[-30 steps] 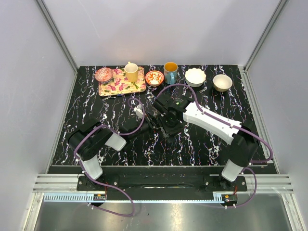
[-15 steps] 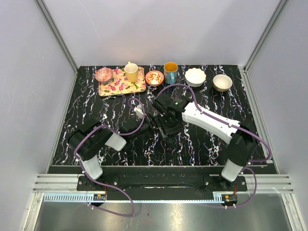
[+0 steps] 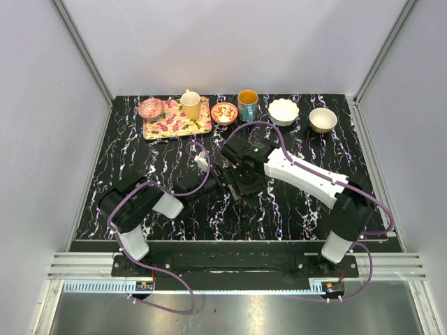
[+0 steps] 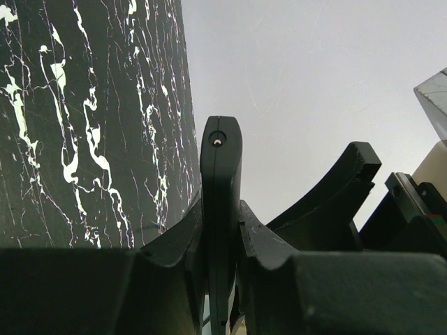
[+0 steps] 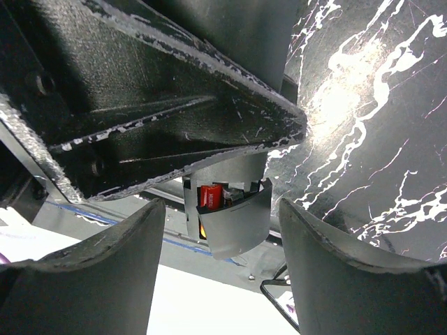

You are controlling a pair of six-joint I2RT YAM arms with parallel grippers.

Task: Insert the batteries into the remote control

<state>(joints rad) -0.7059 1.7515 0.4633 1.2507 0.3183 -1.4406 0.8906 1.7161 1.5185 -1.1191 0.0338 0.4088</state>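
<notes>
The left gripper (image 4: pixel 221 223) is squeezed tight on the remote control (image 4: pixel 221 164). The remote is a thin, flat, smooth black bar, standing on its edge between two curved black fingers (image 4: pixel 265 237). A tiny shiny dot sits near its rounded end.

The right gripper (image 5: pixel 222 209) has its fingers wide apart and holds nothing. The remote's end shows in the gap between them. Only this camera shows a small red bit (image 5: pixel 211 197) tucked inside that rounded end, under a dull, scratched black part.

From above, both grippers meet in the middle of the table (image 3: pixel 140 160), which is black with wiggly white lines like marble. There the remote is lost among the black parts. At the back stand a flowery tray (image 3: pixel 167 129), a yellow cup (image 3: pixel 190 105), a blue cup (image 3: pixel 247 105) and a white bowl (image 3: pixel 283 110)
</notes>
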